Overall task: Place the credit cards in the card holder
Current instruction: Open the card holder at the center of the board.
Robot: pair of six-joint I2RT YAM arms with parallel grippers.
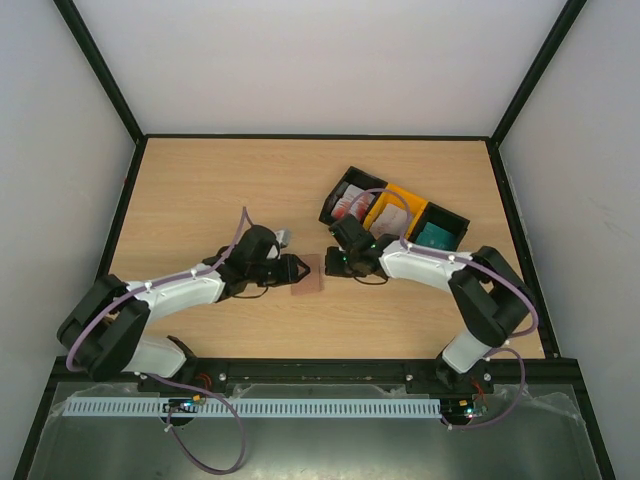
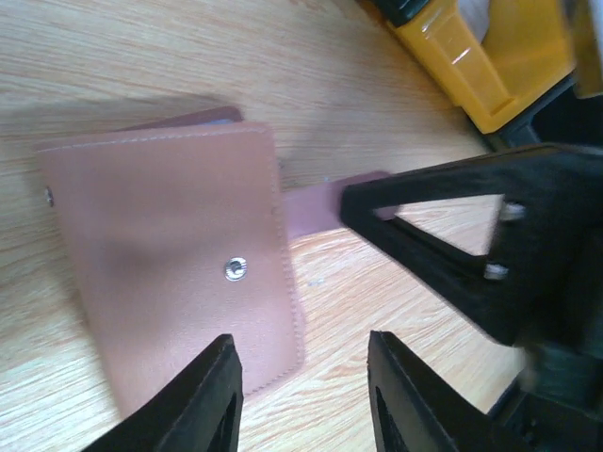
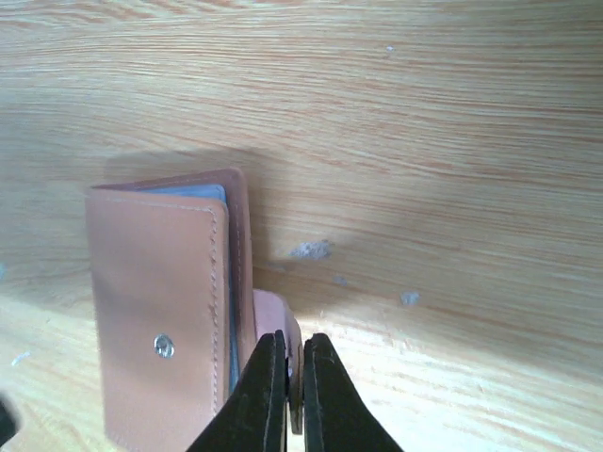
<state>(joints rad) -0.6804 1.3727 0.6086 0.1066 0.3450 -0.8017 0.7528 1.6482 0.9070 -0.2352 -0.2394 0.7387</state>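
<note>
card holder (image 1: 308,276): looks light, floppy. right gripper (image 3: 294,344) pinched on its 3 o'clock end; left gripper (image 2: 301,358) wide, should take 9 o'clock edge.

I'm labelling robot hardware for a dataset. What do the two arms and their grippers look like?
Both the left arm and the right arm have white shells between black joints, with a thin purple cable looping along each. The left gripper and right gripper have matte black tapered fingers; from the side, one is an open triangular frame with small screws. No markings show.
</note>
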